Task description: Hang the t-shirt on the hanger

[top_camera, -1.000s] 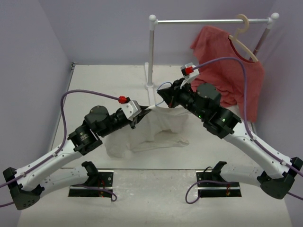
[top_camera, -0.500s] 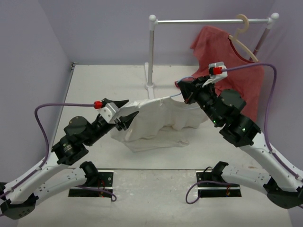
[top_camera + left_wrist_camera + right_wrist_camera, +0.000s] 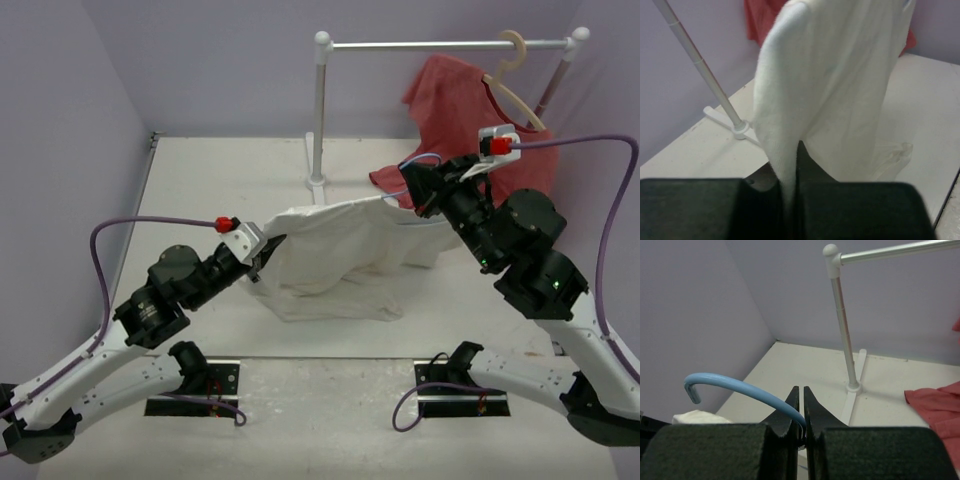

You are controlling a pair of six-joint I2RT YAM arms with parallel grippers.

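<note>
While we look down from above, our left gripper (image 3: 262, 250) is clamped on one edge of the t-shirt (image 3: 335, 250). In the left wrist view the cream cloth is pinched between its two fingers and rises straight out of them. From that grip the t-shirt stretches across, lifted off the table (image 3: 200, 170), toward our right gripper (image 3: 410, 190), and its lower part trails on the tabletop between the two arms. Our right gripper is closed on the hanger (image 3: 740, 386), with the thin blue wire passing between its fingers just below the curved hook. The shirt's far end lies right by that gripper, though we cannot tell how far the wire sits inside it. Behind stand a white rack (image 3: 318, 110) and a red shirt (image 3: 450, 85).
</note>
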